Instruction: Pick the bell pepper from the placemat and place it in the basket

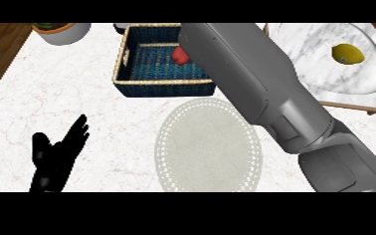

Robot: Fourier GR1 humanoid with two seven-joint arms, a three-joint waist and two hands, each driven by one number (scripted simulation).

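White marble counter (88,99) in a kitchen, seen steeply from above: a blue woven basket (136,87) with a pale straw rim stands at the far middle of the worktop. The red bell pepper (179,55) shows inside it, toward the basket's right side. The pepper sits against the left edge of the robot's grey right forearm (249,79) and is partly covered by it.

That forearm runs from the lower right corner diagonally up across the basket's right wall. The right hand is hidden beneath the forearm, so it cannot be told whether it is apart or clamped on the pepper, nor whether the pepper rests on the basket floor.

The round, pale placemat (198,154) lies just in front of the basket with nothing on its visible part, its right edge under the arm. At the lower left the black left hand (55,159) is held open, fingers straight and pointing away, well apart from the basket.

A yellow lemon (347,54) sits on a marbled plate (323,82) at the far right, and a white plant pot (66,34) stands at the far left corner.
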